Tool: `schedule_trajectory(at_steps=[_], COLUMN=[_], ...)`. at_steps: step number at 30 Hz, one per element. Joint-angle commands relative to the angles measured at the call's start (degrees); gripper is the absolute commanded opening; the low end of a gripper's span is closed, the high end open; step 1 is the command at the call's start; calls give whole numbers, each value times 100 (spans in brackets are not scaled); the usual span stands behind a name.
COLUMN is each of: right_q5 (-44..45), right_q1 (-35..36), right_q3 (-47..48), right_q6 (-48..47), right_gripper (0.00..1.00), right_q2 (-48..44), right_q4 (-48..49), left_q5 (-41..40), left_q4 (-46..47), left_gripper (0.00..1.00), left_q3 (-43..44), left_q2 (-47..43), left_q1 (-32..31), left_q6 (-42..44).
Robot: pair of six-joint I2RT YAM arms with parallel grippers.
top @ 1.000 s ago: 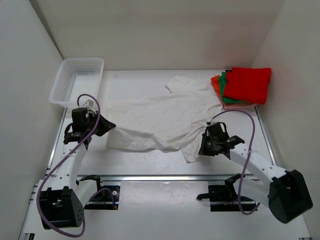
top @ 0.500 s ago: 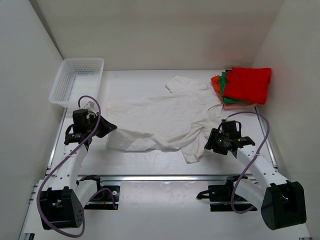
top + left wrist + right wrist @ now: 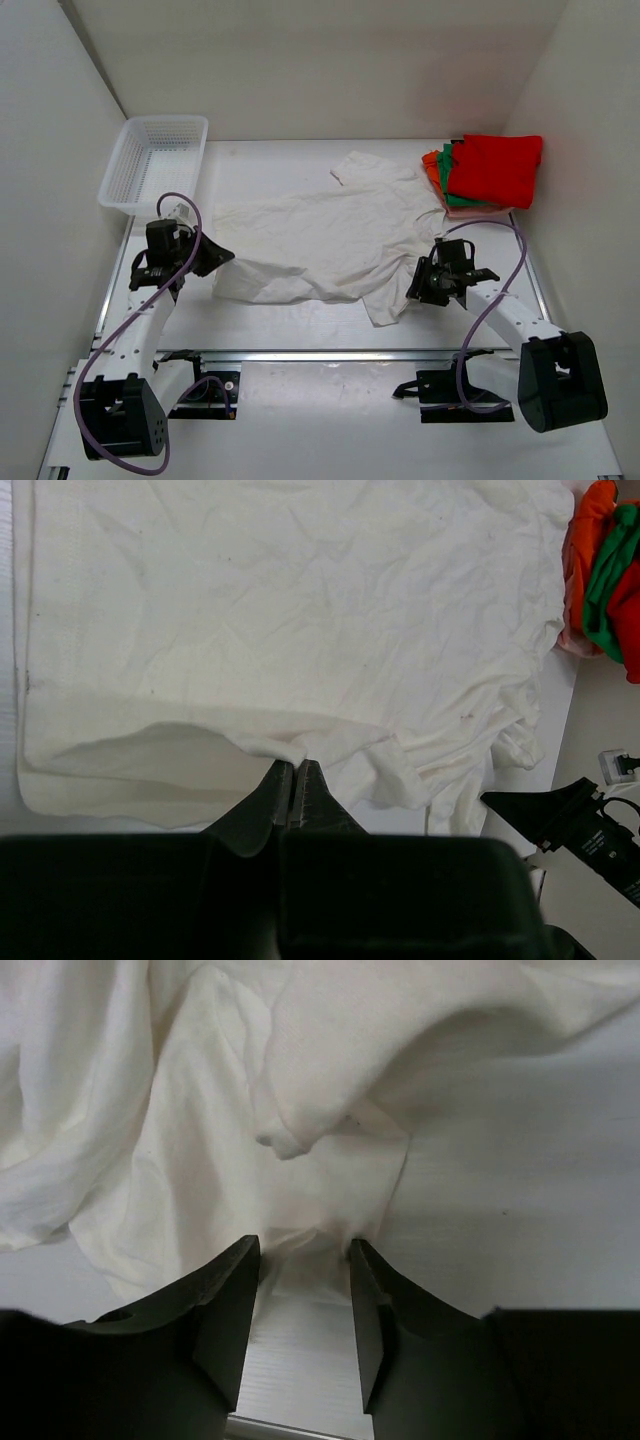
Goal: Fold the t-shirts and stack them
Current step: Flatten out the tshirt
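- White t-shirt [image 3: 330,240] lies spread but wrinkled across the middle of the table [image 3: 290,160], with its near-right sleeve bunched up. The red t-shirt [image 3: 497,168], green t-shirt [image 3: 449,160] and orange t-shirt [image 3: 431,166] sit folded in a stack at the far right corner. The mesh basket [image 3: 166,119] stands well apart at the far left.
- Left gripper [image 3: 292,778]: its fingers are pressed together on a small raised ridge of cloth at the near-left hem. Do not release this pinch.
- Right gripper [image 3: 304,1252]: its fingers are spread apart and hold nothing. The edge of the bunched sleeve lies just at the tips.
- The step in hand appears to be securing the second grasp point, so that both arms can lift and flatten the shirt for folding.
- Advance the right gripper until cloth sits well between the fingers, then close. A grip on the extreme edge is likely to slip.
- Take a single layer where possible. The sleeve is doubled over itself, and pinching both layers would lock in the wrinkle.
- Raise both sides at the same rate and draw them gently apart until the cotton is taut.
- Steer clear of the folded stack beyond the right arm.
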Motion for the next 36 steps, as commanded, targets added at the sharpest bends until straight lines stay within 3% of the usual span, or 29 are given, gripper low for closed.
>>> schedule_trajectory(at_steps=[1,3,4,12,20,24,26,32,34,36], right_q5=[-49,-92,-110,39,-84,-626,-971,-568,-480,-593], right_q1=[125,143,143,293,-14,-831,-1322,-1018,-729,-648], right_q3=[68,148,226,1832,3820,4778,5411,7772,8591,8691], right_q6=[-167,-176,-194,-693,-1494,-1661,-1697,-1942,-1960,-2012], right_gripper=[37,6,0,0,0,0,0,0,0,0], right_q2=[129,147,121,-793,-1487,-1830,-1761,-1191,-769,-417], right_q4=[360,281,229,-756,-563,-457,-615,-1028,-1152,-1135], left_q5=[90,117,151,231,547,679,697,495,529,775], left_q4=[166,132,114,-123,-326,43,-78,-1229,-1747,-1653], left_gripper=[0,0,0,0,0,0,0,0,0,0], left_q3=[-48,-65,-56,759,3491,4485,5072,7910,8510,8365], left_q2=[-167,-176,-202,113,483,387,448,1141,1641,1897], left_q1=[-1,-28,16,25,411,552,526,473,438,464], left_q6=[2,-24,2,54,-339,-928,-1070,-842,-789,-868])
